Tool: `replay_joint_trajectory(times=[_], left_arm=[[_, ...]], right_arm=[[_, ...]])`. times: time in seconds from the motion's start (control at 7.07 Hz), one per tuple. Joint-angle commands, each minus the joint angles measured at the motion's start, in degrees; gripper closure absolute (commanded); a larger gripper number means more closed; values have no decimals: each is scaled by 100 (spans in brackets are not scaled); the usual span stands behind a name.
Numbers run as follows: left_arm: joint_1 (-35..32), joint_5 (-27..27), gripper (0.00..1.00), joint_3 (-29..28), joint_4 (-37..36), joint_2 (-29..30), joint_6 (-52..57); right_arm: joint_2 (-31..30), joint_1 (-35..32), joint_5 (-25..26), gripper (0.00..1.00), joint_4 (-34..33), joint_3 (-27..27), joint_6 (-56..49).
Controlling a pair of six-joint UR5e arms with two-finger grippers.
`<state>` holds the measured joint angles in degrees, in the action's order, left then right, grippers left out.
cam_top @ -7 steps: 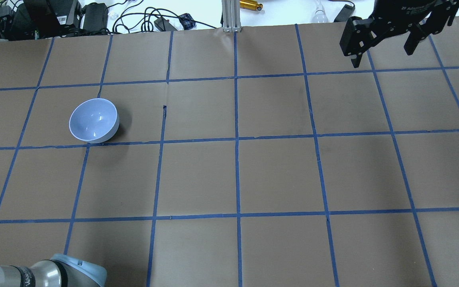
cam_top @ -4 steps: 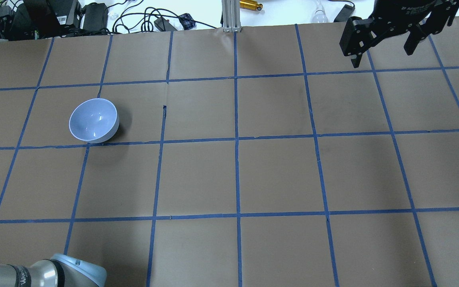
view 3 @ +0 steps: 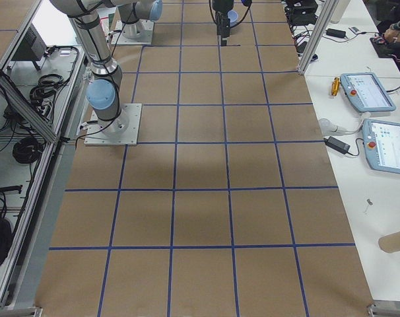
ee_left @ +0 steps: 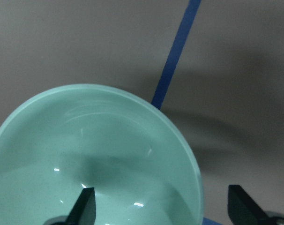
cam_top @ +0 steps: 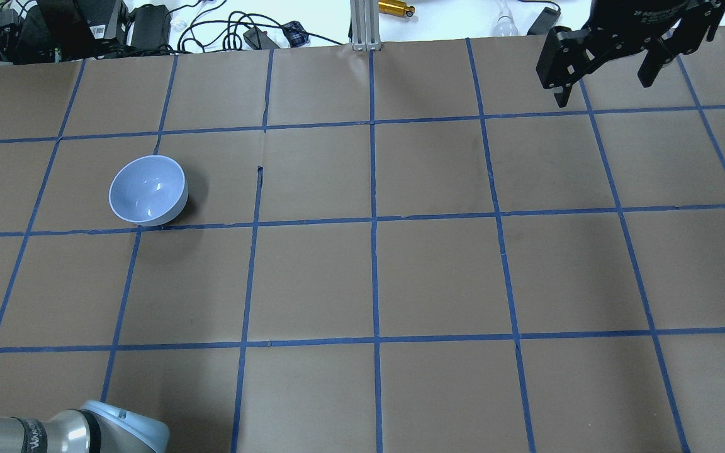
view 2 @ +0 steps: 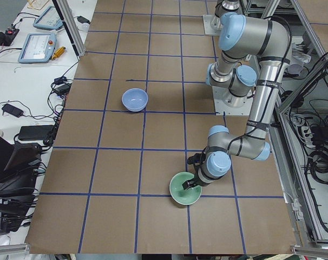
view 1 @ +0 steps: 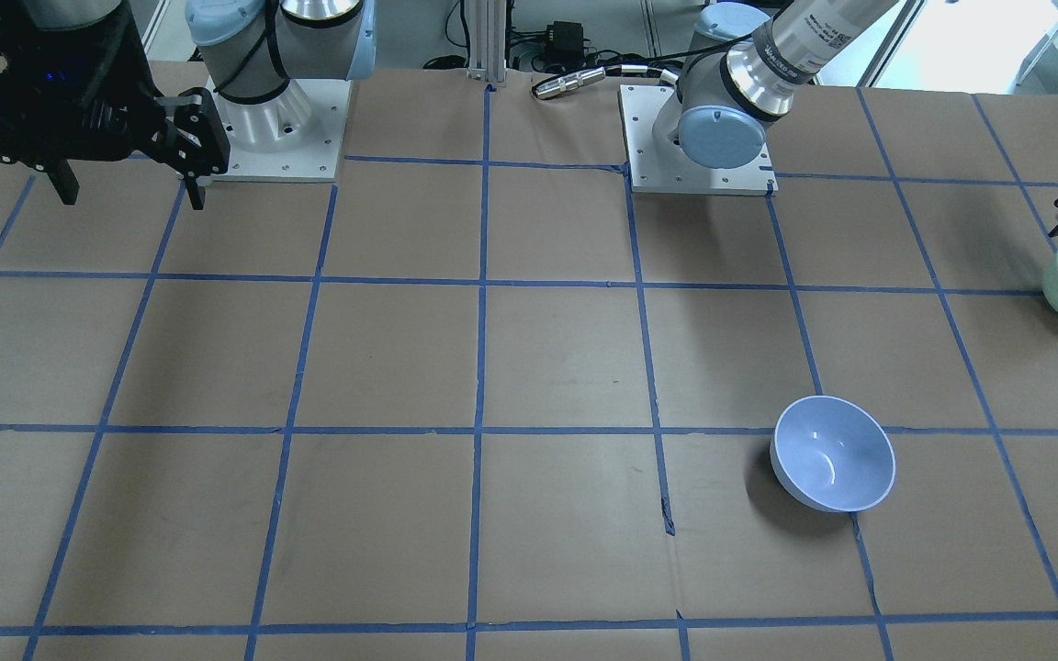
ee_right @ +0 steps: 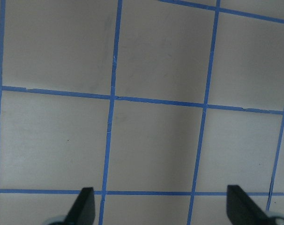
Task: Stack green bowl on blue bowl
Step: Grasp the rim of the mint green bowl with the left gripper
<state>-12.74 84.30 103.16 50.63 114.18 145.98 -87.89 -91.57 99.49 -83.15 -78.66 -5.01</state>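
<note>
Grasp of green bowl (ee_left: 85,154), well apart from blue bowl (view 1: 832,453) | left gripper (ee_left: 159,190) wide, straddling rim | close squarely, lift level | right gripper (cam_top: 603,89) wide, empty

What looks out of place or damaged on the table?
Only a small tear in the brown paper cover, on a tape line not far from the blue bowl. That bowl and the green bowl sit open side up, empty, with nothing spilled.

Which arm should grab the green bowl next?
Left. The left gripper, open, straddles the green bowl rim, one finger inside, one outside. The right gripper hangs open far away, at the table's other end.
</note>
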Motion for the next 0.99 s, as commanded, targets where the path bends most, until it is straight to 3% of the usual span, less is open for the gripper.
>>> replay_joint_trajectory(times=[0.0, 0.28, 0.57, 0.71, 0.85], left_arm=[[-1, 121, 0, 2, 8, 96, -17], [-1, 253, 5, 2, 8, 140, -44], [-1, 403, 29, -6, -18, 166, -44], [-1, 490, 79, -7, -27, 158, -44], [-9, 526, 100, -7, -27, 157, -44]], right_arm=[[0, -1, 0, 0, 0, 0, 0], [0, -1, 0, 0, 0, 0, 0], [0, 8, 0, 0, 0, 0, 0], [0, -1, 0, 0, 0, 0, 0], [0, -1, 0, 0, 0, 0, 0]])
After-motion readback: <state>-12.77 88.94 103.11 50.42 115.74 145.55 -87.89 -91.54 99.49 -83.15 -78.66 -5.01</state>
